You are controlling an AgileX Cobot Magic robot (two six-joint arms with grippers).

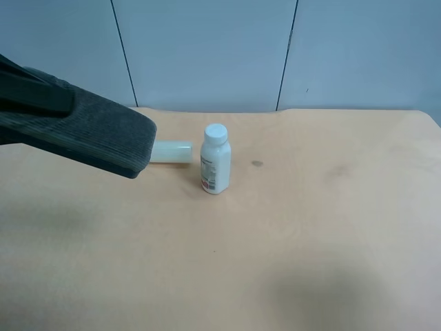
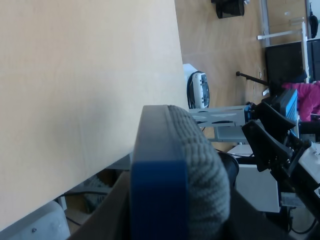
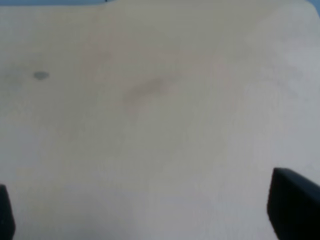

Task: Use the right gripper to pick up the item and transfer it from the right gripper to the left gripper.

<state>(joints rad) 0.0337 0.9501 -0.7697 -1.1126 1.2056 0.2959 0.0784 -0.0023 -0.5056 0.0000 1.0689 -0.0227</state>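
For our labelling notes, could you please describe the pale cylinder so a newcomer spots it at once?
On the tan table, find the white capped bottle standing near the far edge. The pale cylinder is beside it, toward the exterior high view's left; unlike the upright, labelled bottle, it lies flat.

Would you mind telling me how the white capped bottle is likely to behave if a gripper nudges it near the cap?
The white bottle stands upright, taller than wide, so a push near its cap would probably tip it rather than slide it. Once down, its round body could roll on the flat table. Its surface looks smooth, perhaps slippery.
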